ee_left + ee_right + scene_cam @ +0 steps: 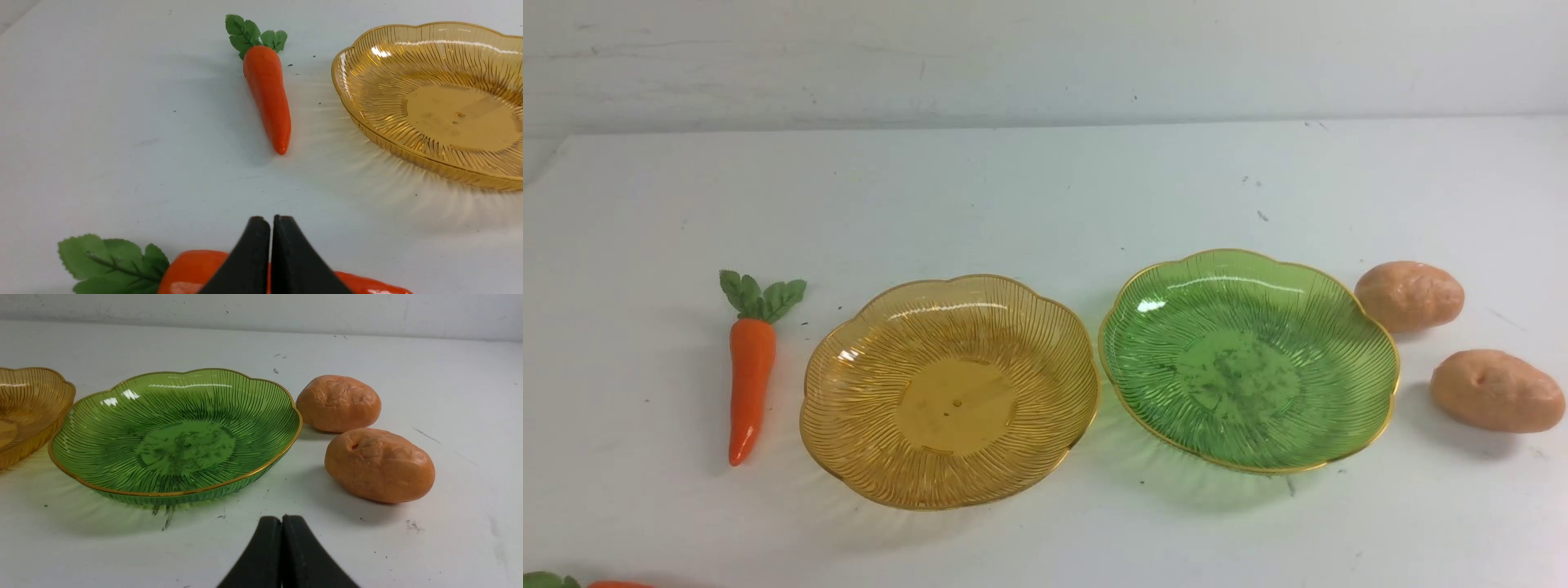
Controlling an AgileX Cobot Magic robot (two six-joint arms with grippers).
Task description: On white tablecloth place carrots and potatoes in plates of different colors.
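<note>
An amber-yellow plate [849, 425] and a green plate [1364, 343] sit side by side on the white tablecloth [1045, 188], both empty. One carrot [750, 374] lies left of the amber plate. A second carrot [613, 584] barely shows at the front left edge. Two potatoes [1410, 296] [1496, 390] lie right of the green plate. My left gripper [271, 218] is shut and empty, just above the second carrot [192, 271]. My right gripper [282, 518] is shut and empty, near the green plate [122, 416] and the nearer potato [379, 465]. Neither gripper shows in the front view.
A pale wall [1045, 57] rises behind the table's far edge. Small dark specks mark the cloth [1262, 216] behind the green plate. The two plates almost touch at their rims.
</note>
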